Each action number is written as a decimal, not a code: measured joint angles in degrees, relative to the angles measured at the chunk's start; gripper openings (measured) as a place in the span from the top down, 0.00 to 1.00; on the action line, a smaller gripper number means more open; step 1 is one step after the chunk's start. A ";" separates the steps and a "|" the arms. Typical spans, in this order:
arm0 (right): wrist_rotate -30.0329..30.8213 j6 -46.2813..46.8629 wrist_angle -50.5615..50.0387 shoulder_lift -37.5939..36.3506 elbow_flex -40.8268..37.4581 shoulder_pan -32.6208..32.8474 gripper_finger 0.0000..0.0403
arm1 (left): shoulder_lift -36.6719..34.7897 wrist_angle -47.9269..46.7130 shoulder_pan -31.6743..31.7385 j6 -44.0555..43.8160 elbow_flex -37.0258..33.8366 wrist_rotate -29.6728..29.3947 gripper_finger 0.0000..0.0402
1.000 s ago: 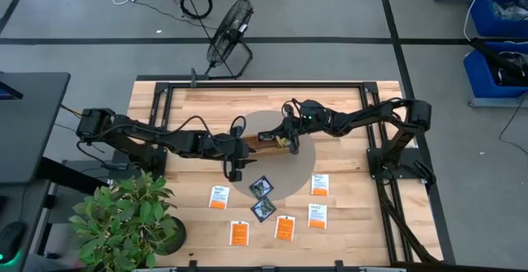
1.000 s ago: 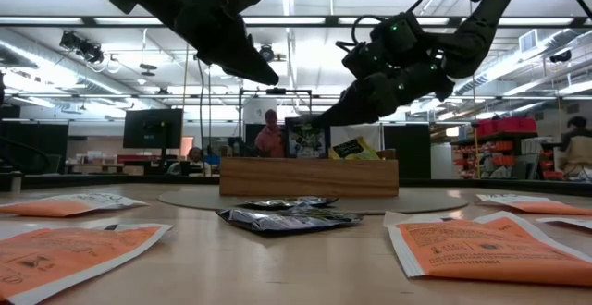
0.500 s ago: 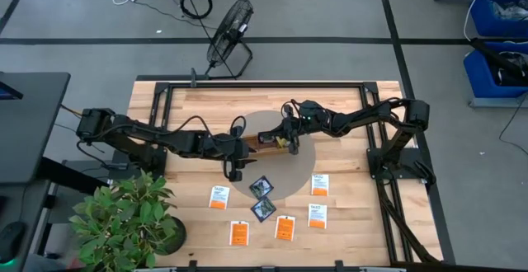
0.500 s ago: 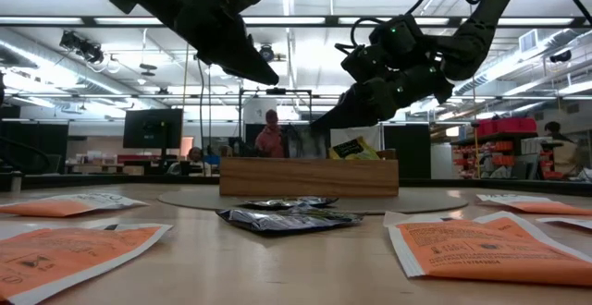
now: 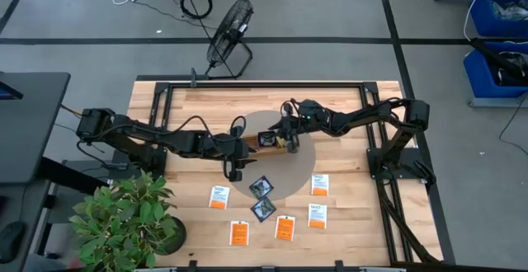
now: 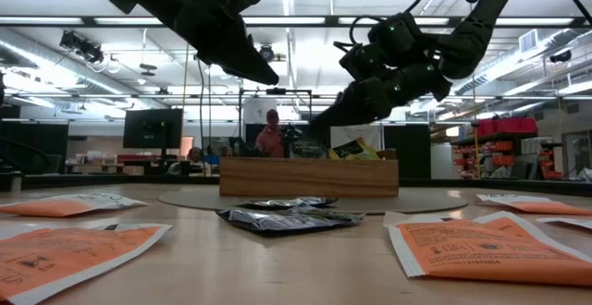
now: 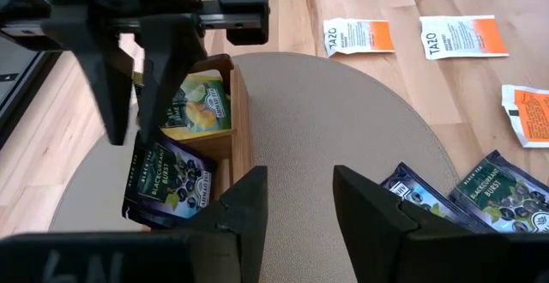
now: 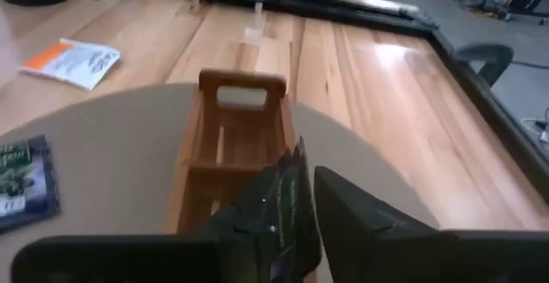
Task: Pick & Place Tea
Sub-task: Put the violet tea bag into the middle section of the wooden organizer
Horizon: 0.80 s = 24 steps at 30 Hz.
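**A thin tea packet just let go in the tray**

The dark packet [image 8: 287,210] has just been let go by the right gripper [image 5: 287,138]. The fingers are opening to leave it there. It leans loose in the wooden tray [image 8: 230,150], at the end near the yellow-green packet [image 7: 193,105] that already sits in a slot.

It looks very light and thin, like a small foil envelope. It is soft and will bend if you push on its end. The skin looks shiny, so it may slip. The best place to hold it is near one edge, with most of the packet hanging free below, so it can slide down into a slot. It is not heavy, so a soft squeeze should do.

Two more dark packets [image 5: 261,198] lie flat on the round mat [image 7: 343,129], one close to the other. Flat ones are hard to grab from above, since there is little to pinch. A corner that curls up is the easy spot.

White-and-orange packets [image 5: 318,199] and orange packets [image 5: 261,231] are spread on the table [image 5: 346,222], well apart from each other.

The left gripper [image 5: 234,174] hangs over the mat near the tray. It is partly open and holds nothing.
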 joint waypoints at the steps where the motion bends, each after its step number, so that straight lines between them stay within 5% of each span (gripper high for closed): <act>1: -0.01 -0.04 0.02 -0.09 0.38 0.00 0.77 | 0.00 0.00 0.00 0.00 0.00 0.00 0.65; 6: 0.01 -0.52 -1.95 -1.04 3.37 0.04 0.76 | 0.00 -0.08 0.00 -0.02 0.00 0.00 0.65; 12: 0.04 -1.28 -16.86 -5.87 8.05 1.81 0.76 | 0.00 -1.19 0.00 -0.45 0.00 0.01 0.65; 24: 9.58 2.83 -37.37 -15.81 9.33 15.98 0.76 | 0.02 -3.26 0.00 -6.13 0.00 3.91 0.65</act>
